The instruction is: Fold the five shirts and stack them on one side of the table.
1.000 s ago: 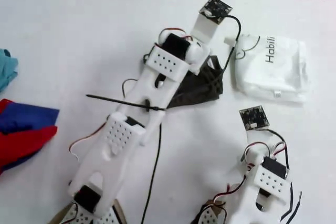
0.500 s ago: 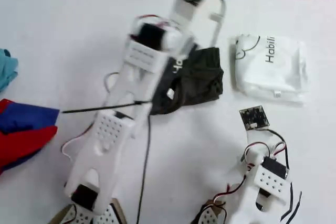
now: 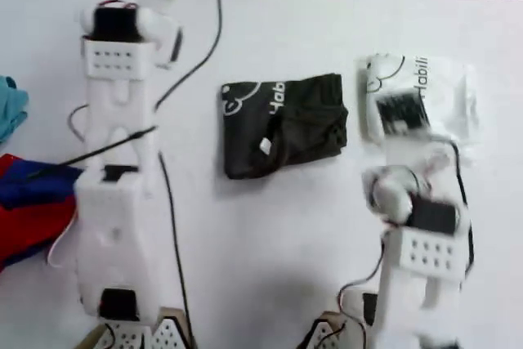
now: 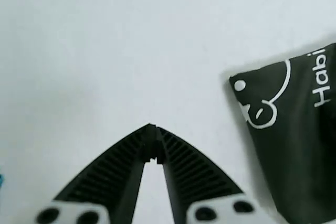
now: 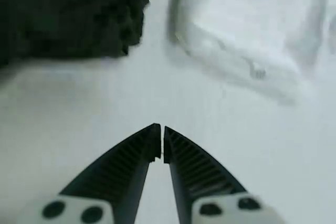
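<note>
A folded black shirt lies flat in the middle of the table, and it appears again in the left wrist view and the right wrist view. A folded white shirt lies to its right, pale and rumpled in the right wrist view. My left arm stretches along the table's left side; its gripper is shut and empty over bare table, left of the black shirt. My right arm stands in front of the white shirt; its gripper is shut and empty, just short of both shirts.
A red and blue shirt and a teal shirt lie unfolded at the left edge, next to my left arm. Loose black cables trail from the arms. The white table is bare between the two arm bases.
My left arm has let go of the black shirt and swung left to the far left of the table. The black shirt now lies folded. My right arm has risen toward the white shirt.
</note>
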Robot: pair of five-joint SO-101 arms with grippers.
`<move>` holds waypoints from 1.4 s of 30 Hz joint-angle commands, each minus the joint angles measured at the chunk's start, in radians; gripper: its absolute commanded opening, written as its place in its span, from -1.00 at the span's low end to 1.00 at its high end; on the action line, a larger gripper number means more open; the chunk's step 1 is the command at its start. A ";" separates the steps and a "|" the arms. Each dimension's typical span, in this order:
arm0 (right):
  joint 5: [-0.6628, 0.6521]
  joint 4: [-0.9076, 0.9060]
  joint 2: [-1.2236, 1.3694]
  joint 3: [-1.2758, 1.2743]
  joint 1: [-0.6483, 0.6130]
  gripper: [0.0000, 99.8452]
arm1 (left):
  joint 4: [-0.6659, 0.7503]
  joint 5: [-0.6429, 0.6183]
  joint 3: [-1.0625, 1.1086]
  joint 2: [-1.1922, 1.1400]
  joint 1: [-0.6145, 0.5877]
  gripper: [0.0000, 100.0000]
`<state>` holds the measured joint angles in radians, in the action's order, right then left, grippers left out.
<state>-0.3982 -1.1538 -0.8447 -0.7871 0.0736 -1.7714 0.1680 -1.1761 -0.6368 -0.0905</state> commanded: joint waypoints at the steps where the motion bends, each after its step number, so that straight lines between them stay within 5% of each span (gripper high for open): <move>1: 0.057 -0.024 0.262 0.273 -0.125 -0.96 | -0.005 0.008 0.363 0.311 -0.080 -0.95; 10: 0.095 -0.114 0.871 0.861 -0.309 -0.96 | 0.385 0.038 1.377 0.913 -0.519 -0.95; 18: 0.094 -0.183 1.260 1.229 -0.429 -0.96 | 0.735 0.068 2.080 1.195 -0.674 -0.95; 31: 0.087 -0.326 1.577 1.534 -0.437 -0.96 | 1.022 0.072 2.382 1.240 -0.671 -0.95; 42: 0.086 -0.329 1.633 1.656 -0.467 -0.96 | 1.026 0.068 2.393 1.241 -0.637 -0.95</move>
<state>-0.3092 -1.4714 0.7756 0.8286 -0.3821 -0.7587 0.2355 1.2190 0.5800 -0.7411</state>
